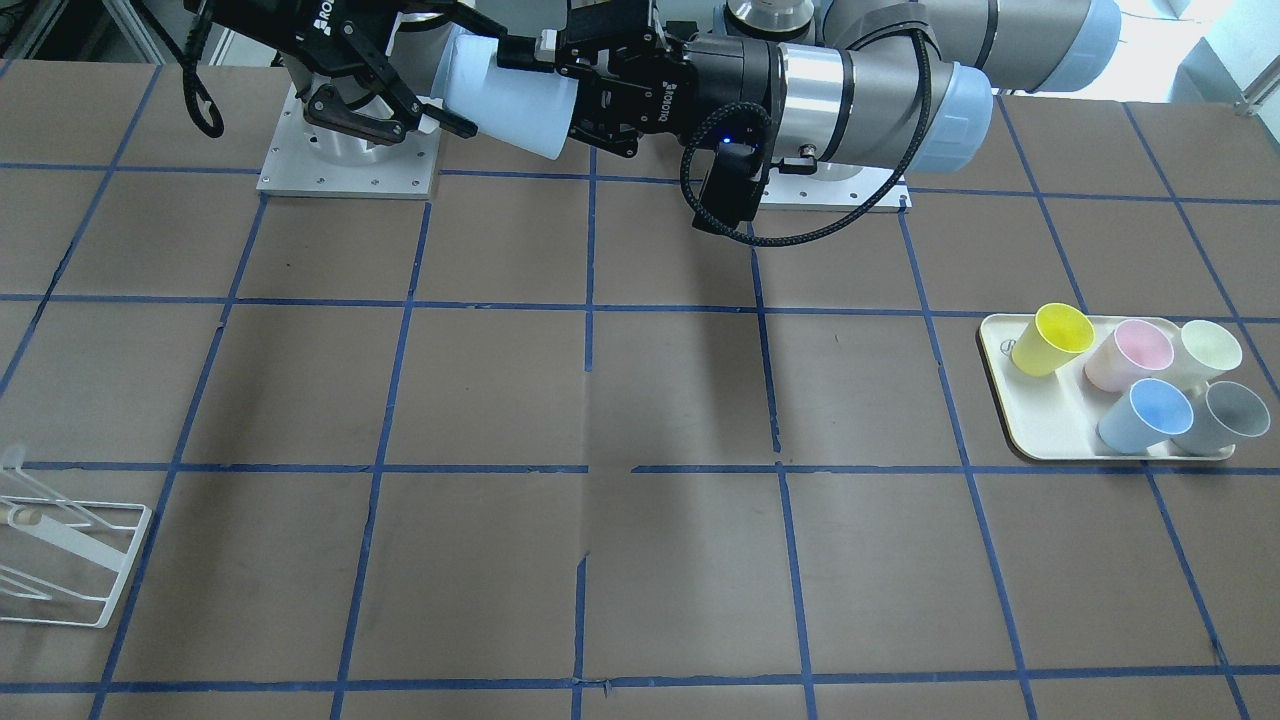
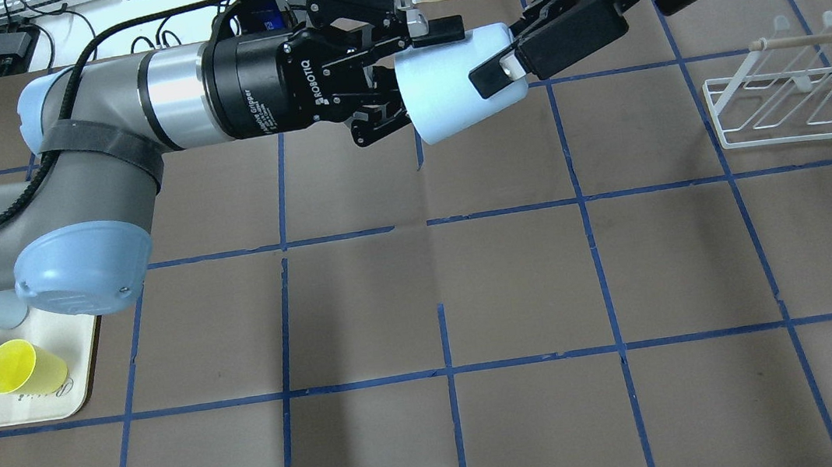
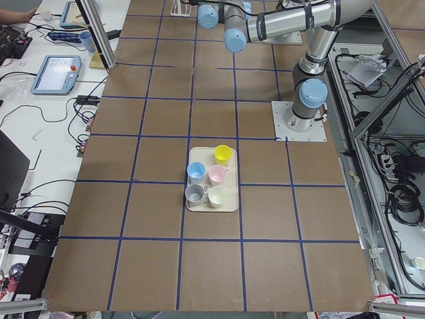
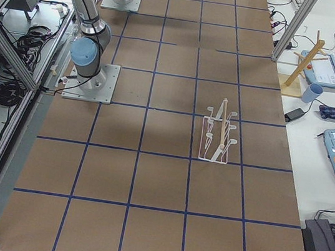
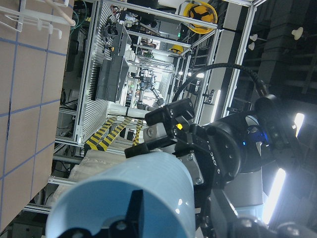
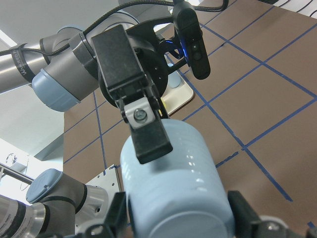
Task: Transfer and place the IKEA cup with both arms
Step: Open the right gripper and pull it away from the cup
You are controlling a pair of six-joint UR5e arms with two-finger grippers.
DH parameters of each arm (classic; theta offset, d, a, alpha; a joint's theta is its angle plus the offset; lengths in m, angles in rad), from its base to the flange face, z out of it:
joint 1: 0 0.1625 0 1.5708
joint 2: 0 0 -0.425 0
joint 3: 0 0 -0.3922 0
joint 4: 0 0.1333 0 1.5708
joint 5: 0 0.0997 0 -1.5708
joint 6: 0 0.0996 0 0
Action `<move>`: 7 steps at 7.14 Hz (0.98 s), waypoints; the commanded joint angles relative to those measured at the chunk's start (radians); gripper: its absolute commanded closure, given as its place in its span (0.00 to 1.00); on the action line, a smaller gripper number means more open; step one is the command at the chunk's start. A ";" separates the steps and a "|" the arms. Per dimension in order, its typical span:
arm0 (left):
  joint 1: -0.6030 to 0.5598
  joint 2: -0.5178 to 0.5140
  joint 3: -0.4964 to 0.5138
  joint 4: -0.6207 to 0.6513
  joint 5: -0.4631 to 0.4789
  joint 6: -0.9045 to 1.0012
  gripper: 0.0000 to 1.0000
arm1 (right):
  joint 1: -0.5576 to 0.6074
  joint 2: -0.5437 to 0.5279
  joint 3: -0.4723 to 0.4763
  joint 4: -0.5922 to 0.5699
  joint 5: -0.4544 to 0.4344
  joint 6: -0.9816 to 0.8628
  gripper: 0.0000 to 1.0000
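**IKEA cup held in mid-air between both grippers**

IKEA cup (image 2: 450, 85) lies on its side above the table (image 2: 516, 285), wide rim towards the left arm. The left gripper (image 2: 418, 80) is clamped on the rim end, one finger (image 2: 436, 28) lying along the cup's wall. The right gripper (image 2: 500, 59) brackets the base end with its fingers against the wall; I cannot tell whether it is pressing. A tray (image 1: 1040, 440) of coloured cups sits on the robot's left and a white wire rack (image 2: 785, 105) on its right.
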 commanded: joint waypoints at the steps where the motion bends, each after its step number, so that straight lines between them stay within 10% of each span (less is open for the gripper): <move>1: 0.000 0.003 0.000 0.001 0.001 -0.011 0.56 | 0.000 -0.003 -0.014 0.058 -0.002 0.001 0.01; 7: 0.006 0.010 0.009 0.001 0.001 -0.035 0.69 | -0.033 -0.008 -0.117 0.082 -0.121 0.067 0.00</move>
